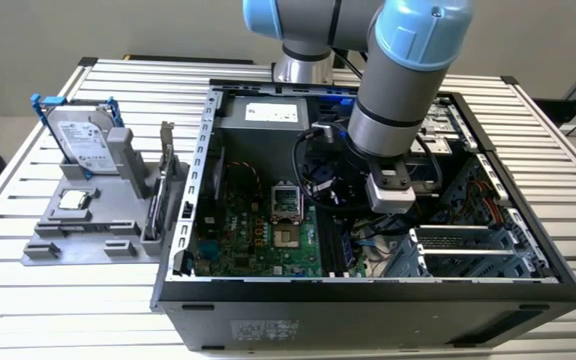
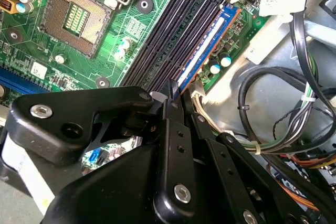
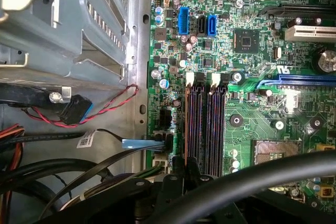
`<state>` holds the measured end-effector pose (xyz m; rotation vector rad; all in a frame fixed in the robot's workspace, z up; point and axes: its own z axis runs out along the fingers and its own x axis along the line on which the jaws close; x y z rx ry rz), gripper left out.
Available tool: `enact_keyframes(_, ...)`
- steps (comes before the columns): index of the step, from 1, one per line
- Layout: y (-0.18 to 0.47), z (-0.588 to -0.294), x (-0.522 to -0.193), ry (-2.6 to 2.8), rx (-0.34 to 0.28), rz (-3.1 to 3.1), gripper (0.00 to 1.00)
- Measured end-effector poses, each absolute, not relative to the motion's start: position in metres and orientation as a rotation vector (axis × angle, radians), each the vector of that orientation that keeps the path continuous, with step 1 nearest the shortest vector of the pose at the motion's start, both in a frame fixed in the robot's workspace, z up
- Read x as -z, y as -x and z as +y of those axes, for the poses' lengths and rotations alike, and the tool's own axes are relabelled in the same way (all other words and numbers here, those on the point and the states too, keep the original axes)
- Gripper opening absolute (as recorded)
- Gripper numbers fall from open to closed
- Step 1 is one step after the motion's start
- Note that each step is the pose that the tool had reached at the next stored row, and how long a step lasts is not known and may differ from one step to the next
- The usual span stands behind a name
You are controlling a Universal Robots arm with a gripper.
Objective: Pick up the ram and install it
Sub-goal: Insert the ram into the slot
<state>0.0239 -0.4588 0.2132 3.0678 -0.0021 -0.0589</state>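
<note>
Now your arm [image 1: 393,97] reaches into the case [image 1: 368,289]; the ram [image 2: 206,50] stands edge-on in the outermost slot [image 3: 187,129]. Your jaws look clamped on its near end. It's light, stiff, thin, fragile: grip the edges, spare the chips.

Tight quarters inside the open case [image 1: 208,187] — the tool [image 2: 176,95] sits low over the ram [image 2: 205,51], hemmed by looping cables [image 2: 273,103] beside the memory slots [image 2: 168,40]. The slatted desk [image 1: 28,300] around the case lies open — apart from the grey parts stand [image 1: 118,195].
</note>
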Motion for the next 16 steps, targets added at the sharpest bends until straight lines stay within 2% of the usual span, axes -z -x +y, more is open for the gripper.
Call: enact_keyframes(16, -0.0239, -0.4588, -0.2136, -3.068, 0.060, -0.002, 0.00)
